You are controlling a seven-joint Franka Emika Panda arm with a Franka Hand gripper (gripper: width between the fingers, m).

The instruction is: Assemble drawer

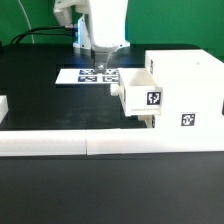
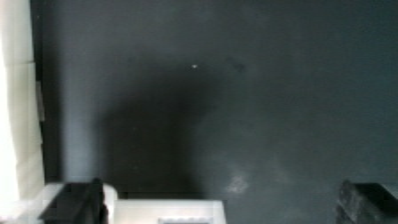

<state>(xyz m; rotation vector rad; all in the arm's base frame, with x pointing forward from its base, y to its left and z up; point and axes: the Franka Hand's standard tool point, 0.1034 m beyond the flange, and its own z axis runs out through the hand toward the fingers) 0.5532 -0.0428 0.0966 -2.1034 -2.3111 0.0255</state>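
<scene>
White border wall [image 1: 85, 143] in front; behind, a tray [image 1: 138, 92] sticks out of the housing [image 1: 190, 85] (jaws wide, empty).

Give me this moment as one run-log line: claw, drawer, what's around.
claw: over bare table, jaws apart, nothing held | drawer: housing upright, tray partly inserted | border wall: in front
</scene>
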